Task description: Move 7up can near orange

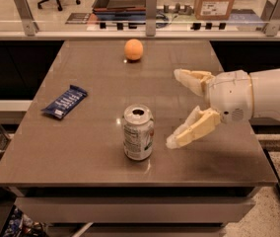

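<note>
Can (138, 132) stands upright near the front middle of the tabletop (81, 154). Orange (133, 49) sits well apart from it, near the far edge. Gripper (174, 108) hovers just right of the can, fingers (199, 127) spread wide, holding nothing, clear of the can. Blue wrapper (64, 101) lies flat at left.

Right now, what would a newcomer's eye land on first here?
The white gripper, jaws wide open and empty, hangs just right of the 7up can that stands upright near the front edge of the table. Next the orange at the far edge, well apart from the can, and a blue wrapper lying flat at the left.
</note>
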